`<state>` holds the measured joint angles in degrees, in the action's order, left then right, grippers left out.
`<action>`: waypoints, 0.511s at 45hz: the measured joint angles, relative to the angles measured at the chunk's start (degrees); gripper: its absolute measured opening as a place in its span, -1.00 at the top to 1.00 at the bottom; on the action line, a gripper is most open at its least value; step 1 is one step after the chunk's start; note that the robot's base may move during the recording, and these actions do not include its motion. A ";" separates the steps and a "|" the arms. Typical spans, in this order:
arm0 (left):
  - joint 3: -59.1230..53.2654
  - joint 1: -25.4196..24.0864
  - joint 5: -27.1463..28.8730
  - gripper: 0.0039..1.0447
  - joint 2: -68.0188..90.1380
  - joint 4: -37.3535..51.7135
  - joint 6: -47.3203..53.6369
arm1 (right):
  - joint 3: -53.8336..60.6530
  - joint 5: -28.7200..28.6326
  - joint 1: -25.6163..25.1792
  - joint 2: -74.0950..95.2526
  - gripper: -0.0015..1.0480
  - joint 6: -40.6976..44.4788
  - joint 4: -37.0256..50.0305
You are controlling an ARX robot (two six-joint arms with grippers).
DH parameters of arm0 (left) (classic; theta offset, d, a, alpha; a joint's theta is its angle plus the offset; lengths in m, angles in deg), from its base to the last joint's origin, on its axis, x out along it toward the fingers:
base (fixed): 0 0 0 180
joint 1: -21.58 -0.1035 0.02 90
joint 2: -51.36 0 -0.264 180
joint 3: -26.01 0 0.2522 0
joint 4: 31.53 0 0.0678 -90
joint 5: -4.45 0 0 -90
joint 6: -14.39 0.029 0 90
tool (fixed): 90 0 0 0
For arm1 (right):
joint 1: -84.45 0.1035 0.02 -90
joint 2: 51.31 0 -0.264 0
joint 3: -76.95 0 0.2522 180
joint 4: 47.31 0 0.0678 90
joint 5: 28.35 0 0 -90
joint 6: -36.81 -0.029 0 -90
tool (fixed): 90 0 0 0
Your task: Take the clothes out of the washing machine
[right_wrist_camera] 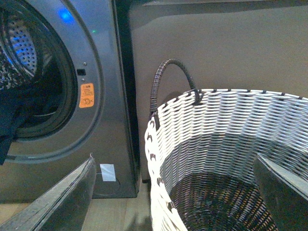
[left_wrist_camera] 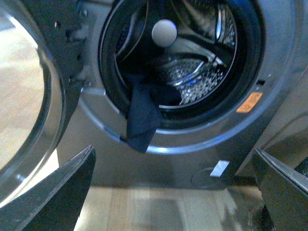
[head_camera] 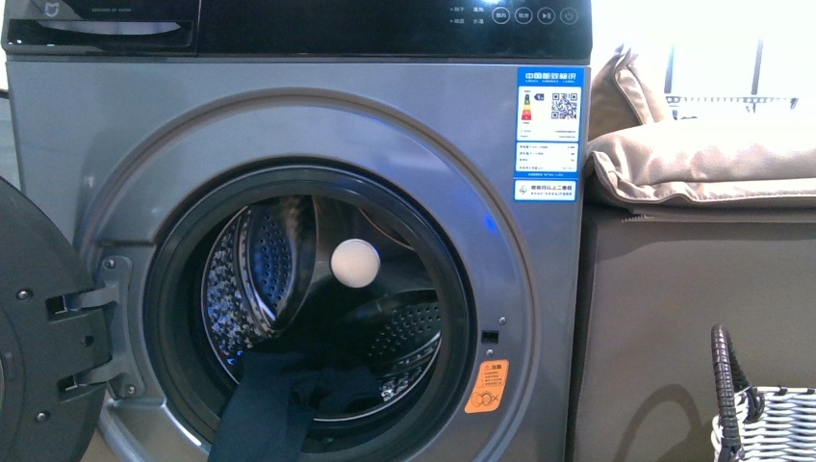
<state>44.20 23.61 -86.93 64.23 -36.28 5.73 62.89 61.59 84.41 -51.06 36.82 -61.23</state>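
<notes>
Gaping wide apart, the left arm's jaws hang low before the washing machine (left_wrist_camera: 202, 159). The right arm's jaws, equally spread, face into the white-and-grey woven basket (right_wrist_camera: 216, 125), which stands near on the right. The door (head_camera: 29, 318) is swung open to the left. The clothes (head_camera: 269, 409), one limp dark navy piece, drape out of the drum (head_camera: 255, 260) over the porthole's lower rim, left of centre. Deeper inside, a white ball (head_camera: 355, 263) shows. Beige cushions (head_camera: 702, 159) lie far right.

clothes (head_camera: 279, 399): navy, limp, draped over rim | washing machine (head_camera: 289, 125): door open
</notes>
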 joint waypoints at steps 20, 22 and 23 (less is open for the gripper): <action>15.80 -1.31 -3.21 -0.88 43.30 30.05 2.19 | 0.00 0.00 0.00 0.00 -0.85 0.00 0.00; 17.09 -1.31 -3.26 -0.88 47.71 31.52 2.16 | 0.00 0.00 0.00 0.00 -0.85 0.00 0.00; 17.59 -1.31 -3.32 -0.88 49.48 31.74 2.01 | 0.00 0.02 0.00 0.00 -0.85 0.00 0.00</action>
<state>61.79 22.30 -90.26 113.71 -4.54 7.74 62.89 61.61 84.41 -51.06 36.82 -61.23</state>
